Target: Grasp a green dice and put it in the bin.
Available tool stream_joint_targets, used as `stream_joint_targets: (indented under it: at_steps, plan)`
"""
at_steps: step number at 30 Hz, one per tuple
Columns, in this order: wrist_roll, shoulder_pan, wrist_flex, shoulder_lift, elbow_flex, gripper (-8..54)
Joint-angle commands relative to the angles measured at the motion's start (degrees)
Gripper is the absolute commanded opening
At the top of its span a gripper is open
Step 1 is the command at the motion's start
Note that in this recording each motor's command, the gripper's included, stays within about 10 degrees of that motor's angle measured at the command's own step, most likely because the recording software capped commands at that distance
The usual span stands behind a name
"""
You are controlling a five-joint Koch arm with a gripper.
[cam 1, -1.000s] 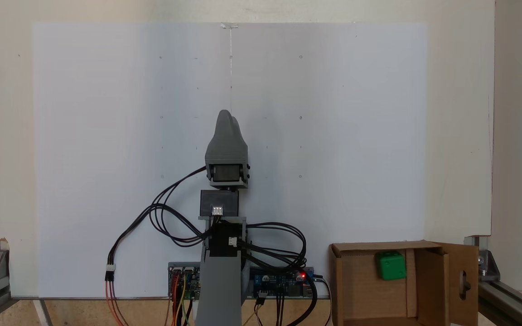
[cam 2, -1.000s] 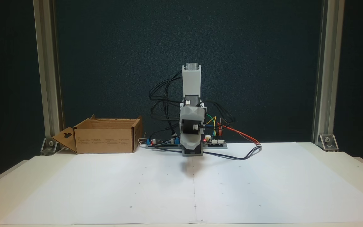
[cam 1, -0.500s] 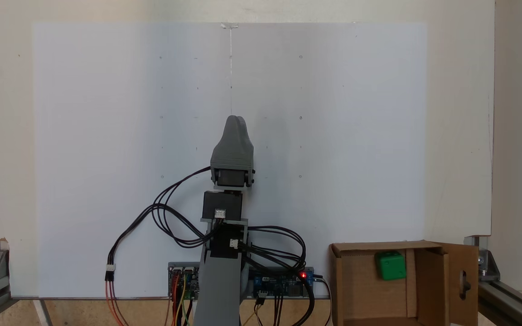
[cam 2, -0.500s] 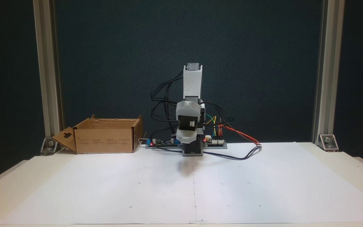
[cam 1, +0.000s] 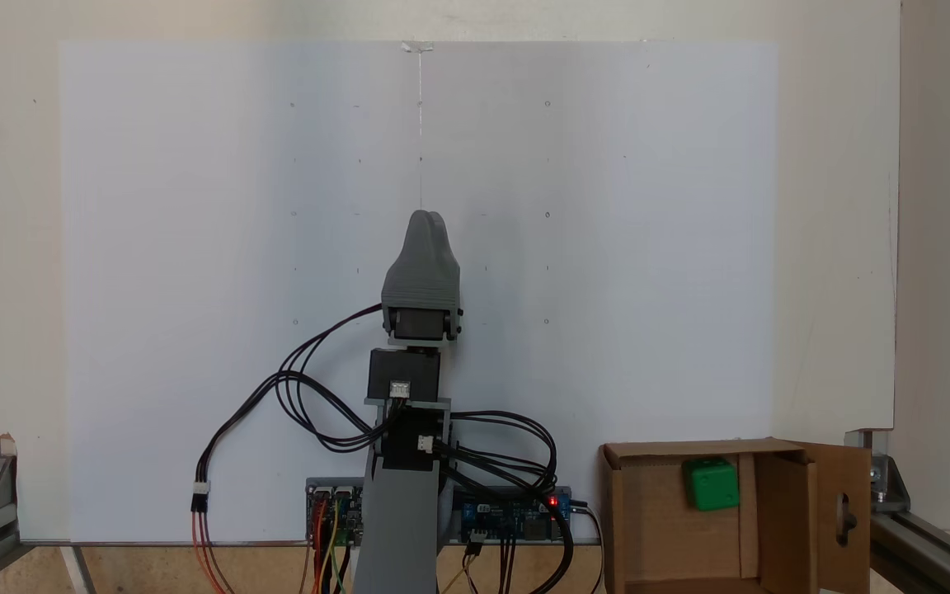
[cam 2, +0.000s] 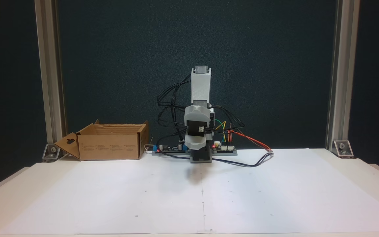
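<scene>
Green dice (cam 1: 711,484) lies inside bin (cam 1: 632,511), task apparently done. Gripper (cam 1: 427,216) well apart, over paper, tips part open, holding nothing. Risk: cables snagging if arm swings.

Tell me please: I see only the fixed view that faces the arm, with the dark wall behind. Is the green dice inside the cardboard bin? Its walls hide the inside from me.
Observer: Yes. In the fixed view from above, the green dice lies on the floor of the bin.
Operator: Where in the bin does it lie?
Observer: Close to the wall that borders the white paper, beside an inward-folded flap. Whether it touches either, I cannot tell.
</scene>
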Motion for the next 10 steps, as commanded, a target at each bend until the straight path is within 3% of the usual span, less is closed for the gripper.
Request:
stream_joint_targets:
  at_steps: [1, 10]
  plan:
    - [2.11, -0.35, -3.43, 6.06, 2.99, 44.5]
    - [2.11, -0.35, -4.22, 6.06, 2.99, 44.5]
